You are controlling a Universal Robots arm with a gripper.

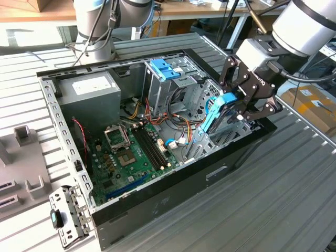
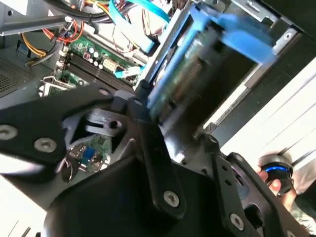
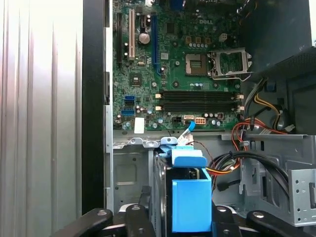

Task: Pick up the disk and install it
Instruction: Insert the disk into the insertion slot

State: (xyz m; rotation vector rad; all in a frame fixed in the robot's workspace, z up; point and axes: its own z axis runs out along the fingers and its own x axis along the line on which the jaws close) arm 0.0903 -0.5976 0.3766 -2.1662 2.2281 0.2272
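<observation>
Clearly the fingers are opening around the disk, tilted just beside the motherboard; I judge its blue rail could snag the loose cables there and jam askew.

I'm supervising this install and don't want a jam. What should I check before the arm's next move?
1. Grip: tool opening around the dark rectangular disk with bright blue rails: not ok.
2. Disk over the grey metal drive bay of the open black computer case: ok.
3. Disk level with the bay: tilted in the exterior view, not ok.
4. Disk seated in the bay: not ok.
5. Bundle of orange, red and black cables beside the bay clear of the path: cannot tell.
</observation>
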